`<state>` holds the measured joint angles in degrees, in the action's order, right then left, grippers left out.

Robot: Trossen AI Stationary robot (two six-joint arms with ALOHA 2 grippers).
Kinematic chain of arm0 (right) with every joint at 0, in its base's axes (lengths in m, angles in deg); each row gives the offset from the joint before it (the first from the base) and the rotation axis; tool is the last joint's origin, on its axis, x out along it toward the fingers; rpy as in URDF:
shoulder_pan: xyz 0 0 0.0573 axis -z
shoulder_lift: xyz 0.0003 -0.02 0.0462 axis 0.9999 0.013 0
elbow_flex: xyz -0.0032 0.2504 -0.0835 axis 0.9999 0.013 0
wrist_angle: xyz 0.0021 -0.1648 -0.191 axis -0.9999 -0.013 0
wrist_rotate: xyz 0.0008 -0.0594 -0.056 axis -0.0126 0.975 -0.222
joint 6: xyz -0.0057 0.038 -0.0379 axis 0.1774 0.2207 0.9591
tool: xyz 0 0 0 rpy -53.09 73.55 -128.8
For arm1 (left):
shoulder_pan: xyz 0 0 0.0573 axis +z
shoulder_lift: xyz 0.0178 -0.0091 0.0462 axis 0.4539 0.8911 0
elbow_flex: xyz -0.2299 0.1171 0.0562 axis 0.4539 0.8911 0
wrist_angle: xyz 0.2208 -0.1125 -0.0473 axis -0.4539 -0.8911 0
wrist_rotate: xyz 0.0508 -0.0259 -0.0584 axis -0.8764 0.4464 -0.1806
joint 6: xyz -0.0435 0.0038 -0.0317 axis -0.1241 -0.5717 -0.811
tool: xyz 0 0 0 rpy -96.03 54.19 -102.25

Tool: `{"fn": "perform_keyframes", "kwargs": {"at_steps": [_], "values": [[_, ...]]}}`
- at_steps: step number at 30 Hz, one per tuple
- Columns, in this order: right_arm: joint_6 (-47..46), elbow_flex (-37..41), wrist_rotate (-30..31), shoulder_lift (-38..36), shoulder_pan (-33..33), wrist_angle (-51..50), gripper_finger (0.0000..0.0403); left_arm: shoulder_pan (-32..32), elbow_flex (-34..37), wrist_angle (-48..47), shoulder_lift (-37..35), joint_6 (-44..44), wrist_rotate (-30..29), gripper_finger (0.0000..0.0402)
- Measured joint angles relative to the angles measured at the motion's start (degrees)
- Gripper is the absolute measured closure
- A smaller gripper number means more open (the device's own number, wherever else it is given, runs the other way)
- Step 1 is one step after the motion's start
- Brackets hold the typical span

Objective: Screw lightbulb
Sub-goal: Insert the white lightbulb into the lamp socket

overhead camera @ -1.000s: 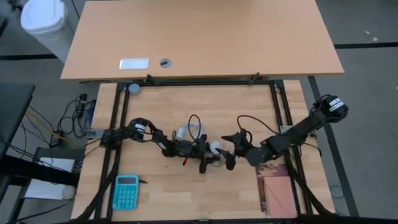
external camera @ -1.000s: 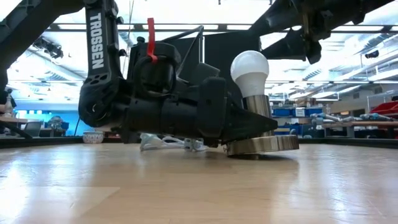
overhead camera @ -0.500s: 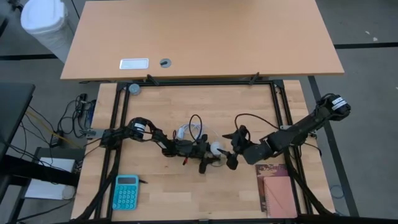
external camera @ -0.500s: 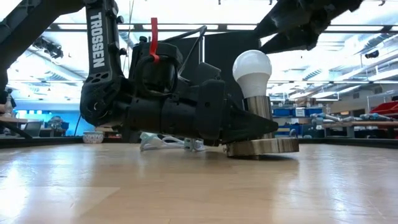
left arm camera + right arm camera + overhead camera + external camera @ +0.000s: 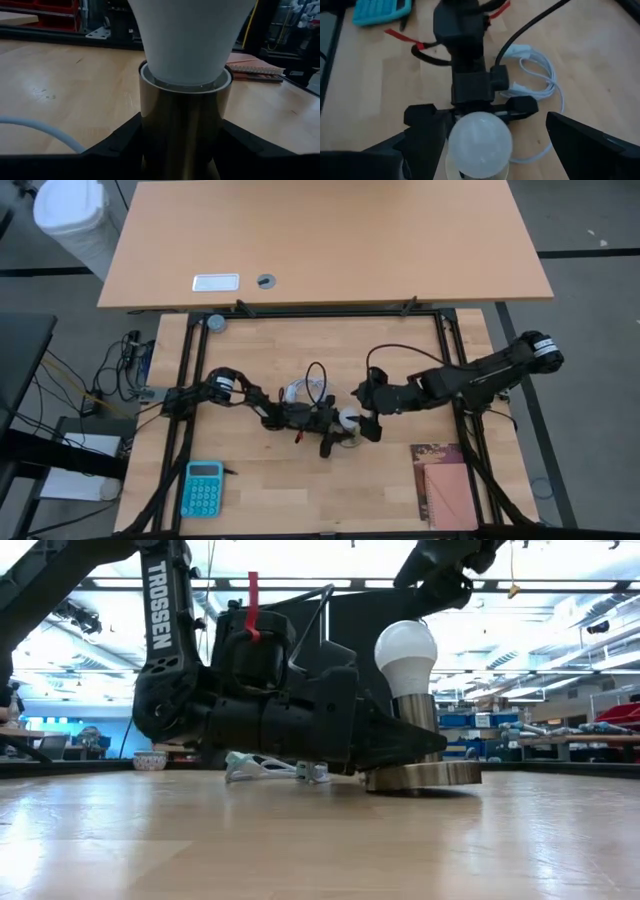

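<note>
The table holds both arms near its middle. The left arm lies low along the wood, and the left gripper has its fingers half spread, clamped on either side of the brass socket that stands upright on a round flat base. That socket is the only holder here with something in it: the lightbulb sits base-down in its mouth, white globe upward, its narrow end inside the socket's rim.

The right gripper hangs just above the bulb, its fingers spread wide on either side of the globe and gripping nothing; whether they touch the glass cannot be told.

A coiled white cable lies on the wood just behind the socket. A reddish notebook lies toward the right front corner, and a blue calculator toward the left front.
</note>
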<state>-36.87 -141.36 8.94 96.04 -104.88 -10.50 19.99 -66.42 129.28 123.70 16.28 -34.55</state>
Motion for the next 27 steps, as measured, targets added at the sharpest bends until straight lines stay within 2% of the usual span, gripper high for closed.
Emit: {"fn": "perform_keyframes", "kwargs": {"at_steps": [7,15,27], "values": [[-1.2,0.0,-1.8,1.9,0.1,-0.6,0.0063,0.0,-3.4,-6.7,-0.1,0.7,0.9,0.0203],[-1.8,-0.3,-1.8,2.0,-0.5,-3.6,0.0064,0.0,-3.7,-7.9,-0.2,2.1,0.7,0.0203],[5.5,-13.1,-2.0,10.4,-1.9,-17.1,0.0064,-0.1,-3.7,-8.3,-0.2,3.1,0.0,0.0204]]}}
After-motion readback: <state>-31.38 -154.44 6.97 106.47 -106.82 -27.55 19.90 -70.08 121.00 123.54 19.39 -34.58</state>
